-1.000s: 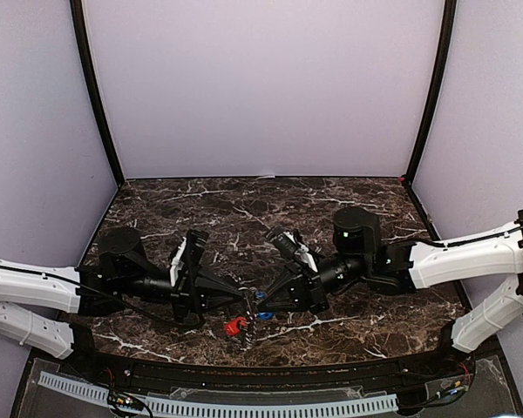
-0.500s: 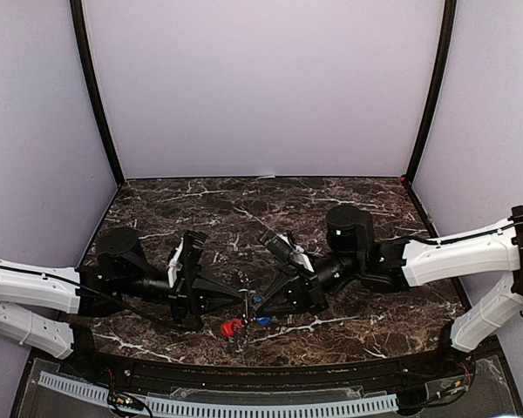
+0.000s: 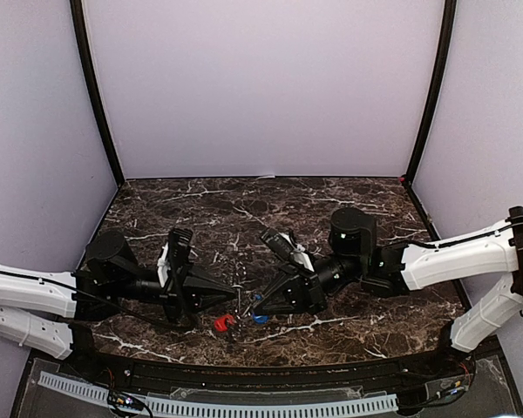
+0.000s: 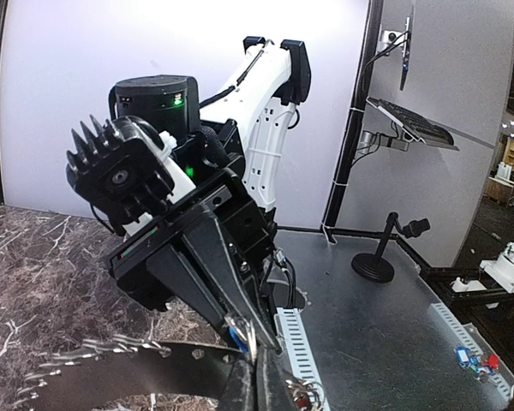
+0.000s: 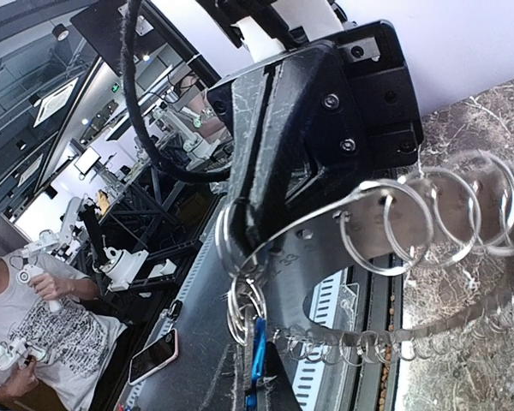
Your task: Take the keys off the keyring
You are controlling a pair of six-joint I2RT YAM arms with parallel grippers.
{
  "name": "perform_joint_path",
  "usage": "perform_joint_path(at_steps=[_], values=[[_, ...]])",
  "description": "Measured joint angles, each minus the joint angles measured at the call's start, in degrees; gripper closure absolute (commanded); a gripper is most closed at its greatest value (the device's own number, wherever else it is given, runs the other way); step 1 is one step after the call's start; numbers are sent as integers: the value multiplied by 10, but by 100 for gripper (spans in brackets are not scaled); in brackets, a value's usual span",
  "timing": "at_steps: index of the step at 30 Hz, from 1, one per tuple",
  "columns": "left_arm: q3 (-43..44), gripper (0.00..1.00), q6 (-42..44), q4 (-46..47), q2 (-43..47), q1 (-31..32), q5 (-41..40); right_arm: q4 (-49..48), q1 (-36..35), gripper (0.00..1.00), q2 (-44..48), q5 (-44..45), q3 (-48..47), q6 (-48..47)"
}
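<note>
Keyring point(image 4: 146, 364) clamped edge-on in shut left gripper point(image 3: 237, 302). Right gripper point(image 3: 256, 306) just right of keyring, nearer, apparently pinched shut on blue key point(image 5: 257, 347) hanging beneath keyring. Red key point(image 3: 220, 323) dangles free beneath keyring's left side.

Keyring point(image 4: 146, 374) between left claw point(image 3: 236, 302) and right claw point(image 3: 258, 306), near table point(image 3: 244, 209) front edge.

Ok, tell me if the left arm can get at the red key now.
Probably not yet: the left gripper is shut on the keyring. The red key sits uncovered just by its tip.
</note>
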State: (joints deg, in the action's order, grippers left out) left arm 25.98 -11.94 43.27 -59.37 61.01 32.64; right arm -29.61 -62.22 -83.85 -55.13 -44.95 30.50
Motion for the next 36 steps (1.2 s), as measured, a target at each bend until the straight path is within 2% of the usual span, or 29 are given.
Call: perform_joint_path(at_steps=[11, 19, 29, 36], values=[[-5, 100, -10, 51, 5, -3, -4, -14, -9, 100, -4, 1, 5, 28], [-5, 100, -10, 63, 5, -5, -19, 14, -16, 100, -12, 10, -6, 17], [-5, 100, -18, 64, 13, -17, -98, 56, -4, 100, 93, 166, 40, 18], [-5, 100, -22, 46, 12, -19, -144, 62, -2, 100, 132, 260, 78, 28]])
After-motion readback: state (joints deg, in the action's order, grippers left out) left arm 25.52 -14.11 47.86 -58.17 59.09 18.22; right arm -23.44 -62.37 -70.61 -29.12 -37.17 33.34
